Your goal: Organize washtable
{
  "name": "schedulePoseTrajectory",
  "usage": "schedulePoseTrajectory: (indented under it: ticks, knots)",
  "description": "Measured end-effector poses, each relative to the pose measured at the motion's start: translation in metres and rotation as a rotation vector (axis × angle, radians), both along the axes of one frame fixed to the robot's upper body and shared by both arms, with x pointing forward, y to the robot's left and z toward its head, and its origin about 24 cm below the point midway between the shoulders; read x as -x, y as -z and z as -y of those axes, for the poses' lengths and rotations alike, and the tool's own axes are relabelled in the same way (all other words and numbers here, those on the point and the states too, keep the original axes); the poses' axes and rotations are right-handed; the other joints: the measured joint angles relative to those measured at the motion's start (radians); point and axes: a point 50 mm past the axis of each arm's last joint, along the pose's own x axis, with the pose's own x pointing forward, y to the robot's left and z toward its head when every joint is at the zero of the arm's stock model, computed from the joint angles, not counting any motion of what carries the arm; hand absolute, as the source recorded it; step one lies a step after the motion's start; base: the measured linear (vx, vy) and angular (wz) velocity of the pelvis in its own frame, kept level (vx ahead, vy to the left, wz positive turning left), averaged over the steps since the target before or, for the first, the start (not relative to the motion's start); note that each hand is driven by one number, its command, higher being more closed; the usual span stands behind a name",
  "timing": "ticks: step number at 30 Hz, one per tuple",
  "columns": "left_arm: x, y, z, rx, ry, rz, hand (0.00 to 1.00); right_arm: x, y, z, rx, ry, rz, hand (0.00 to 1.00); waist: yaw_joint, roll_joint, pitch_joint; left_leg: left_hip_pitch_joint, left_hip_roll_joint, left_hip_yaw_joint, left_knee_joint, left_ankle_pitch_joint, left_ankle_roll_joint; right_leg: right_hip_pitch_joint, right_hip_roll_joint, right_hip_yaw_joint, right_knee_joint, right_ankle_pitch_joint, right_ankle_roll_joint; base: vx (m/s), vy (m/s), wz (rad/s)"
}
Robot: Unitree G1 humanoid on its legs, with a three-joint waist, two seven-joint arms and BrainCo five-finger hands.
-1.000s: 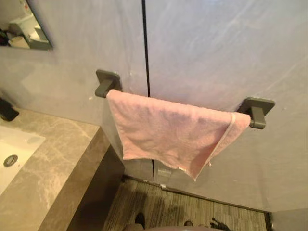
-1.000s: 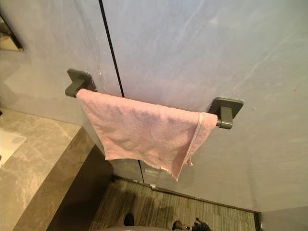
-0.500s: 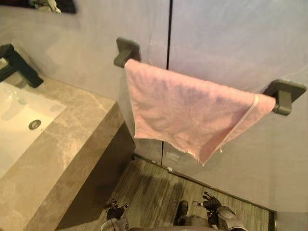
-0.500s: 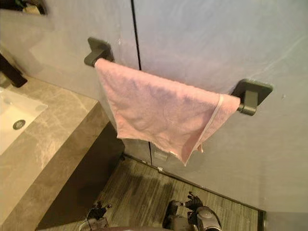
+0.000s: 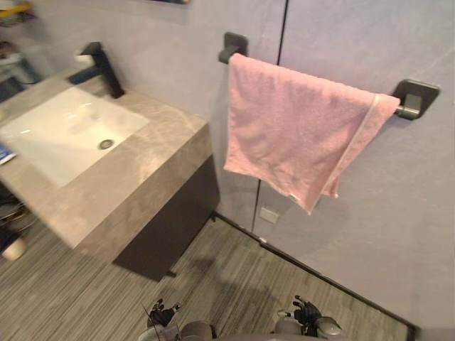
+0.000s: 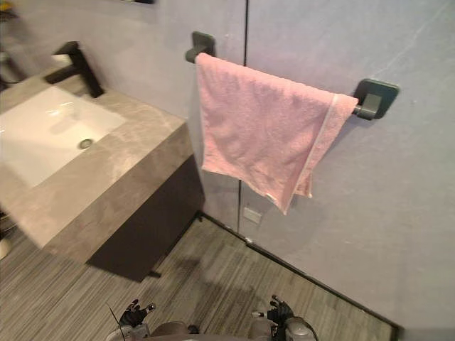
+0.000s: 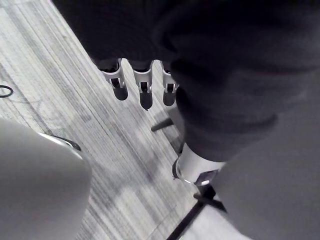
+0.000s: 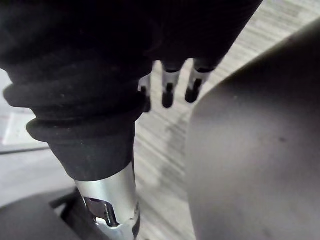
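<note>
A pink towel (image 5: 291, 128) hangs folded over a dark rail (image 5: 416, 96) on the grey wall, its right corner drooping lowest. Left of it stands the stone washtable (image 5: 153, 160) with a white sink (image 5: 64, 131) and a black faucet (image 5: 103, 67). My left hand (image 5: 162, 312) and right hand (image 5: 307, 311) hang low over the striped wooden floor, far below the towel and off the washtable. In the left wrist view the fingers (image 7: 142, 85) are straight and hold nothing. The right wrist view shows the same, fingers (image 8: 167, 85) relaxed and empty.
A white wall socket (image 5: 268, 214) sits under the towel near the floor. The washtable's dark cabinet front (image 5: 174, 220) juts out at the left. Small items lie at the far left edge by the sink (image 5: 3, 153) and on a shelf (image 5: 11, 42).
The camera has swung and pulled back, so the whole washtable, sink and faucet show now. The towel hangs on the rail as before. Both hands stay low.
</note>
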Motion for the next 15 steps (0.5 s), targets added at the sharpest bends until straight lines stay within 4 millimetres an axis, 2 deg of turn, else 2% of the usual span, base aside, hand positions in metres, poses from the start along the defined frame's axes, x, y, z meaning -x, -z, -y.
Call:
schedulePoseTrajectory:
  ticks: [1, 2, 3, 4, 5, 6, 7, 8, 10, 11, 12, 13, 15]
  knots:
    - [-0.001, 0.000, 0.002, 0.000, 0.001, 0.006, 0.00, 0.001, 0.000, 0.002, 0.005, 0.000, -0.005, 0.00, 0.009, 0.011, -0.002, -0.026, -0.001, -0.022, -0.009, 0.019, -0.007, -0.005, 0.002, -0.023, -0.029, -0.006, -0.011, -0.28, -0.207, 1.37]
    - [-0.005, -0.001, 0.007, 0.003, -0.004, 0.020, 0.00, -0.002, -0.001, 0.009, 0.025, 0.003, -0.002, 0.00, 0.021, 0.038, 0.003, -0.078, -0.004, -0.080, -0.043, 0.085, -0.023, -0.040, 0.006, -0.087, -0.039, 0.003, -0.031, -0.29, -0.193, 1.24]
    - [-0.005, -0.001, 0.008, 0.001, -0.012, 0.022, 0.00, -0.004, -0.002, 0.012, 0.030, 0.011, 0.002, 0.00, 0.022, 0.040, 0.003, -0.095, -0.005, -0.099, -0.068, 0.121, -0.037, -0.054, 0.006, -0.116, -0.032, 0.006, -0.037, -0.37, -0.188, 1.75]
    - [-0.005, -0.002, 0.008, -0.004, -0.045, 0.030, 0.00, -0.005, -0.002, 0.013, 0.041, 0.018, 0.003, 0.00, 0.029, 0.037, 0.004, -0.106, 0.002, -0.096, -0.161, 0.219, -0.071, -0.065, -0.003, -0.200, -0.036, 0.027, -0.066, -0.30, -0.135, 1.49]
    - [-0.005, -0.003, 0.005, -0.009, -0.065, 0.032, 0.00, -0.005, -0.002, 0.012, 0.037, 0.025, 0.004, 0.00, 0.035, 0.036, 0.008, -0.111, 0.029, -0.021, -0.180, 0.236, -0.078, -0.056, -0.002, -0.257, -0.056, 0.041, -0.076, -0.34, -0.111, 1.49]
    - [-0.006, -0.003, 0.005, -0.007, -0.076, 0.040, 0.00, -0.004, -0.001, 0.012, 0.038, 0.030, 0.001, 0.00, 0.035, 0.036, 0.011, -0.131, 0.057, 0.060, -0.118, 0.209, -0.072, -0.051, -0.002, -0.298, -0.063, 0.049, -0.086, -0.20, -0.029, 1.21]
    - [-0.007, -0.004, 0.005, -0.010, -0.078, 0.051, 0.00, -0.004, -0.002, 0.014, 0.045, 0.041, 0.003, 0.00, 0.035, 0.035, 0.011, -0.151, 0.093, 0.147, -0.028, 0.162, -0.039, -0.040, -0.006, -0.355, -0.065, 0.054, -0.094, -0.18, -0.023, 1.44]
    - [-0.010, -0.006, 0.003, -0.018, -0.075, 0.061, 0.00, 0.000, -0.001, 0.016, 0.057, 0.056, -0.002, 0.00, 0.029, 0.030, 0.017, -0.150, 0.133, 0.234, 0.077, 0.110, 0.034, -0.015, -0.017, -0.422, -0.059, 0.055, -0.096, -0.18, 0.008, 1.82]
    - [-0.010, -0.008, -0.001, -0.033, -0.063, 0.070, 0.00, 0.009, 0.000, 0.024, 0.077, 0.118, -0.011, 0.00, 0.028, 0.014, 0.020, -0.130, 0.193, 0.309, 0.214, 0.031, 0.073, 0.020, -0.067, -0.573, -0.041, 0.055, -0.096, -0.19, 0.091, 1.88]
    - [-0.010, -0.007, -0.001, -0.033, -0.063, 0.067, 0.00, 0.010, -0.001, 0.027, 0.079, 0.144, -0.010, 0.00, 0.021, 0.012, 0.019, -0.126, 0.201, 0.307, 0.233, 0.022, 0.073, 0.036, -0.080, -0.609, -0.042, 0.056, -0.094, -0.16, 0.617, 3.61]
    - [0.002, 0.000, -0.005, -0.020, -0.087, -0.007, 0.00, 0.032, 0.005, 0.041, 0.053, 0.365, -0.069, 0.00, -0.013, 0.029, 0.009, -0.042, 0.195, 0.316, 0.081, -0.004, -0.009, 0.142, -0.168, -0.833, -0.116, 0.132, 0.036, -0.08, 0.772, 3.27]
    - [0.010, 0.000, -0.016, -0.047, -0.074, -0.041, 0.00, 0.035, 0.007, 0.032, 0.022, 0.366, -0.089, 0.00, -0.007, 0.027, 0.011, -0.030, 0.140, 0.298, 0.035, 0.012, 0.017, 0.162, -0.168, -0.831, -0.189, 0.164, 0.039, -0.05, 0.793, 3.07]
    - [0.025, 0.003, -0.023, -0.061, -0.068, -0.100, 0.00, 0.037, 0.008, 0.031, 0.014, 0.380, -0.097, 0.00, -0.011, 0.025, 0.008, -0.031, 0.090, 0.278, 0.039, 0.010, 0.022, 0.198, -0.166, -0.806, -0.241, 0.207, 0.033, 0.04, 0.389, 0.78]
